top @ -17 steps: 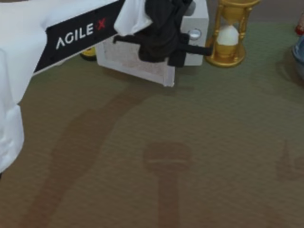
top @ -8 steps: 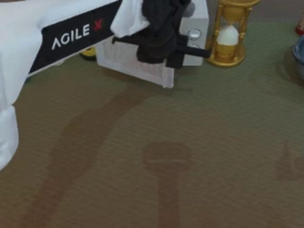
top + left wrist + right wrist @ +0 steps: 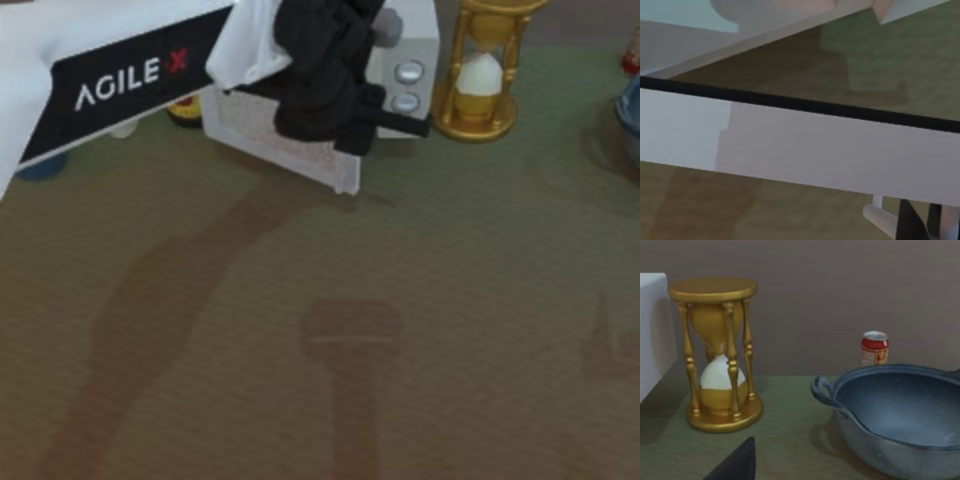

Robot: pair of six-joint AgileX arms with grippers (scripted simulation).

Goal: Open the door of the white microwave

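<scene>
The white microwave (image 3: pixel 415 45) stands at the back of the table, its two silver knobs (image 3: pixel 408 72) showing. Its door (image 3: pixel 290 145), white with a speckled mesh window, is swung partly out, free edge (image 3: pixel 348 178) toward the front. My left arm reaches over it from the left, and the black left gripper (image 3: pixel 335 120) sits above the door's free side. In the left wrist view the door's edge (image 3: pixel 790 145) crosses the picture, and the left gripper (image 3: pixel 920 220) is shut on the pale bar handle (image 3: pixel 880 217). The right gripper (image 3: pixel 737 467) shows only as a black corner.
A gold hourglass (image 3: pixel 482 70) stands just right of the microwave. A blue-grey pan (image 3: pixel 900 415) and a red can (image 3: pixel 874 349) are farther right. A yellow object (image 3: pixel 185 110) and a blue one (image 3: pixel 40 168) lie under the left arm.
The left arm and gripper have moved left and toward the front, and the door has swung farther out. Both knobs now show.
</scene>
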